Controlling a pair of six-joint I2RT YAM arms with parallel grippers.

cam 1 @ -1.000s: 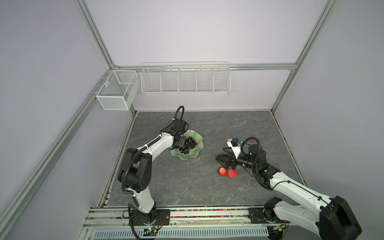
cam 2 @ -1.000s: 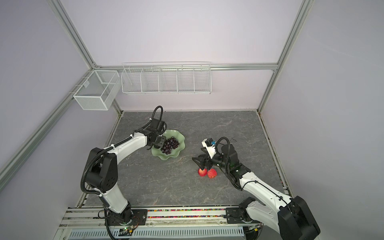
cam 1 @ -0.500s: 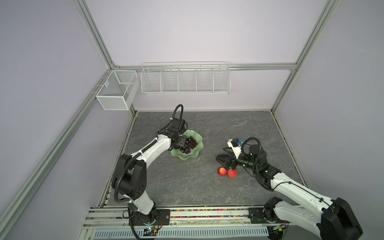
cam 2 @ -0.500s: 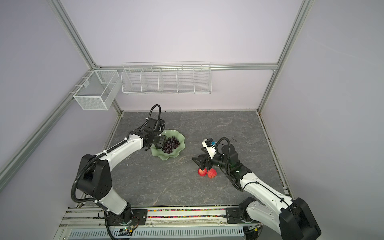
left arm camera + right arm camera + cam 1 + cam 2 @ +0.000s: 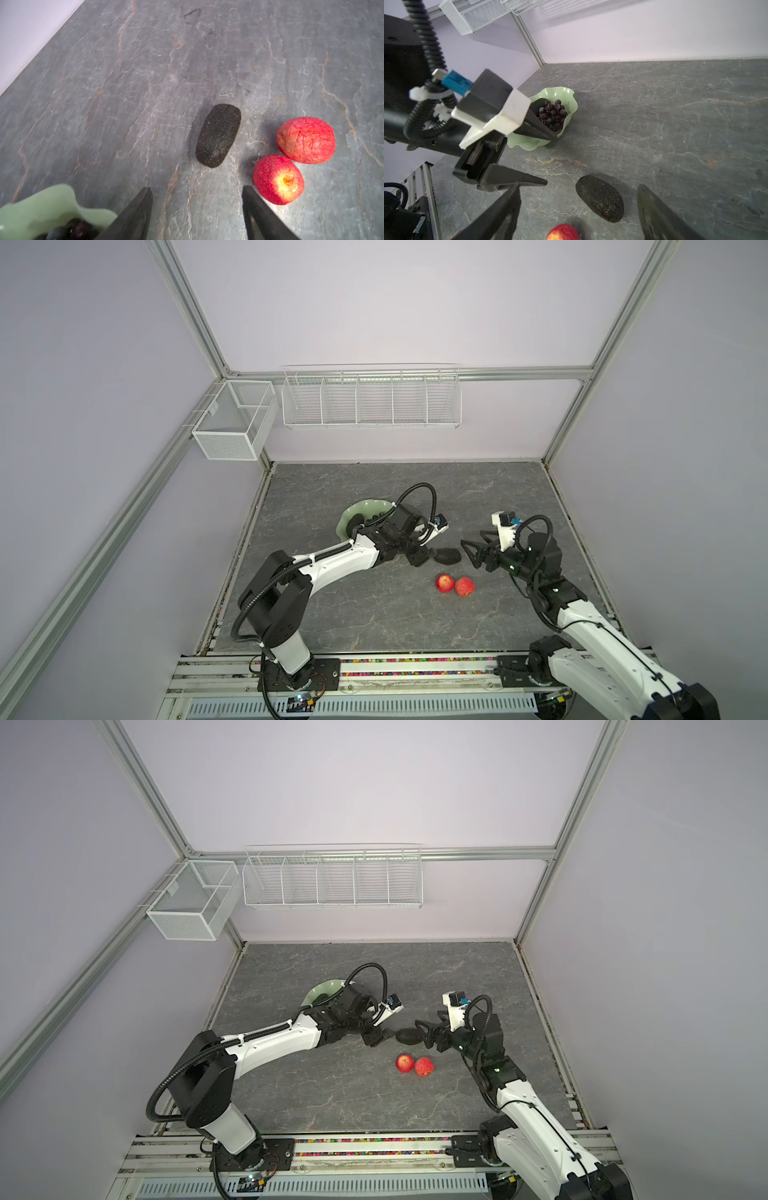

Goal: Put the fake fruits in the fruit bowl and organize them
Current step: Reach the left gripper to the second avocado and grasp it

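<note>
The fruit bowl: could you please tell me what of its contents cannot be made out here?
- In both top views, the left arm covers most of the fruit bowl, so its contents hardly show.
- Left wrist view: the picture's edge cuts off the bowl and the blurred grape bunch.
- Right wrist view: the left gripper hides part of the avocado in the bowl.

Bright, even light, soft shadows; the fruit bowl (image 5: pixel 49 202) looks blurred.
</note>
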